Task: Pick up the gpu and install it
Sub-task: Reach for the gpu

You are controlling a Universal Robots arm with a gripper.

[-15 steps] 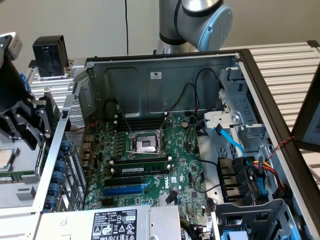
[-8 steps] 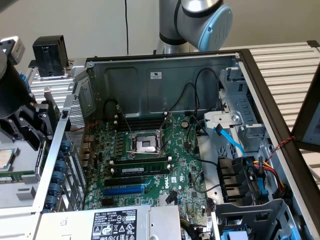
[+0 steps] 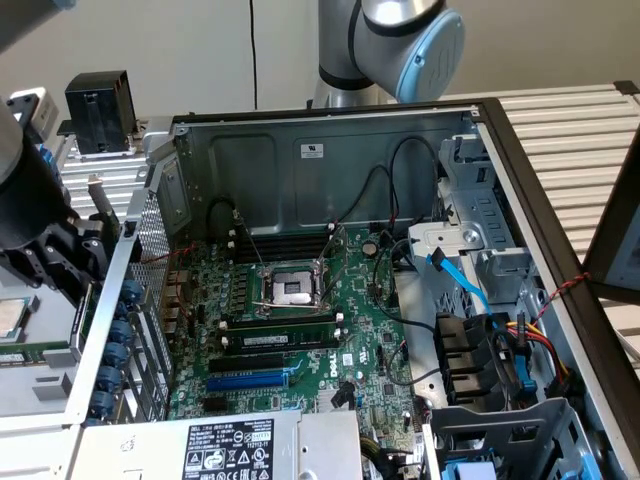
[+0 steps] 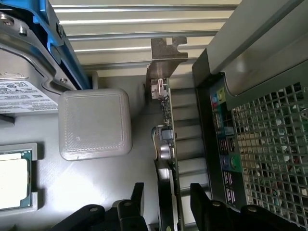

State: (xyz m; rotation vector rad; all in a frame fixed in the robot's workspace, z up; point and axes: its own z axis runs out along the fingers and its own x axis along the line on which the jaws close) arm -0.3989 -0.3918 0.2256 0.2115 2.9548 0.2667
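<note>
Beside the open case (image 3: 300,170), the gpu (image 4: 166,134) stood on edge.
It sat at the grey tray's (image 4: 96,183) edge nearest the case; my gripper (image 4: 167,192) straddled it, jaws released, gripping nothing. I judged a centred, square squeeze, clear of the bracket (image 4: 166,53), safest.

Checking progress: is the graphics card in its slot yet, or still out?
Out. The card stands on edge outside the case, straddled by the open claw; the blue slot is bare.

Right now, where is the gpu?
The gpu stands on edge outside the computer case, beside its rear port panel, between the fingers of the open gripper, at the exterior view's left.
</note>
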